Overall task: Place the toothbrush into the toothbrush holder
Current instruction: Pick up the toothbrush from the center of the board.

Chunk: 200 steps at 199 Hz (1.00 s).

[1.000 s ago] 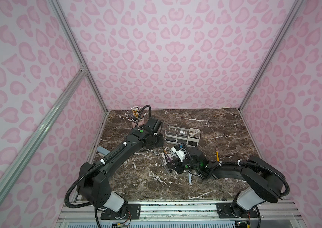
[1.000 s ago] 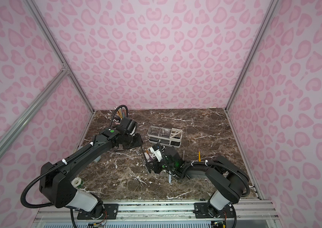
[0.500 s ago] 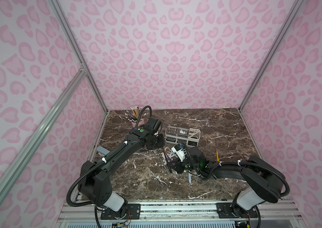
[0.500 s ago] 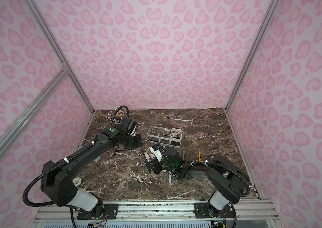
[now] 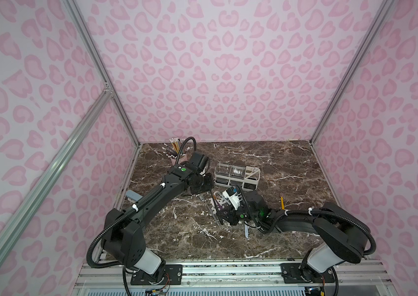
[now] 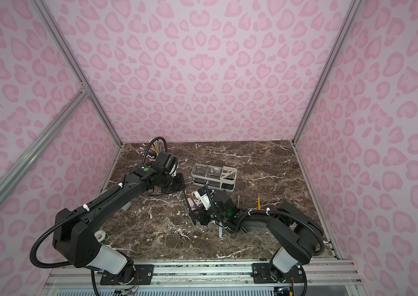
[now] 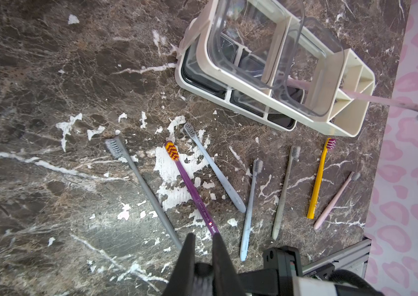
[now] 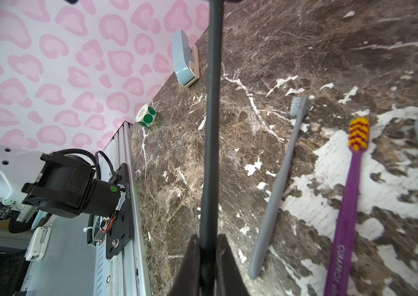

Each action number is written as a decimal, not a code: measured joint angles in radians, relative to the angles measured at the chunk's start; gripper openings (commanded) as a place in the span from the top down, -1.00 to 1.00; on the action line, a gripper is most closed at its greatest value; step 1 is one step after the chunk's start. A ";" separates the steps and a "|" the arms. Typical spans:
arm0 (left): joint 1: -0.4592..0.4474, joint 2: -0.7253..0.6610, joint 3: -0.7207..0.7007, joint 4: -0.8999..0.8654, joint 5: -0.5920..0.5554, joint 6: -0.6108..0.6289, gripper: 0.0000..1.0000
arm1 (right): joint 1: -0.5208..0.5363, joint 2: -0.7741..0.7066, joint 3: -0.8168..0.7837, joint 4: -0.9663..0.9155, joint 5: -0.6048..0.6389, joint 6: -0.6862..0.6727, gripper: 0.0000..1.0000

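Right gripper (image 8: pixel 208 237): jaws clamped on one end of the black toothbrush (image 8: pixel 213 128), whose slim handle runs straight out from the fingertips, long axis near-to-far, other end pointing far and slightly left, its head out of view. The brush hangs over the marble table (image 5: pixel 292 166), parallel to the grey toothbrush (image 8: pixel 279 179) and purple toothbrush (image 8: pixel 346 205) lying beside it, near-left of the white toothbrush holder (image 5: pixel 251 171) and apart from it. Left gripper (image 7: pixel 204 235): fingers drawn almost together on the far end of the black toothbrush, just left of the holder, where a pink toothbrush (image 7: pixel 372 98) leans in the right-hand slotted compartment.
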 measured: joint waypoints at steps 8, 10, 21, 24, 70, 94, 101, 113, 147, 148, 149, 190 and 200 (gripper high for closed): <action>0.000 0.000 -0.001 0.001 0.000 0.000 0.81 | 0.000 0.000 0.000 0.000 0.002 0.000 1.00; 0.000 0.000 -0.001 0.001 0.000 0.000 0.82 | 0.000 0.000 0.000 0.000 0.003 0.000 1.00; 0.000 0.000 -0.002 0.003 0.002 0.000 0.91 | 0.000 0.000 0.000 -0.001 0.003 0.000 1.00; 0.000 0.000 -0.003 0.003 0.004 0.000 0.92 | 0.000 0.000 0.000 -0.001 0.003 0.000 1.00; 0.000 0.000 -0.011 0.016 0.008 0.000 0.97 | -0.001 0.000 0.000 -0.006 0.011 -0.001 0.87; 0.001 -0.001 -0.011 0.018 0.008 0.000 0.96 | -0.011 -0.013 0.000 -0.020 0.018 -0.006 0.27; 0.002 -0.001 -0.010 0.016 0.006 0.008 0.97 | -0.016 -0.022 0.000 -0.023 0.022 -0.007 0.15; 0.004 -0.001 -0.007 0.014 0.005 0.008 0.96 | -0.029 -0.045 0.000 -0.026 0.027 -0.011 0.00; 0.008 -0.001 0.039 -0.005 -0.031 0.017 0.97 | -0.076 -0.150 -0.008 -0.060 0.037 -0.032 -0.26; 0.008 -0.001 0.042 -0.006 -0.032 0.019 0.97 | -0.077 -0.153 -0.008 -0.062 0.037 -0.033 -0.26; 0.008 -0.001 0.044 -0.006 -0.033 0.019 0.97 | -0.081 -0.160 -0.008 -0.066 0.037 -0.034 -0.27; 0.008 0.009 0.170 -0.003 -0.110 0.033 0.97 | -0.225 -0.378 -0.067 -0.123 0.074 -0.051 -0.51; 0.008 0.009 0.198 0.005 -0.124 0.033 0.97 | -0.266 -0.436 -0.087 -0.137 0.106 -0.051 -0.56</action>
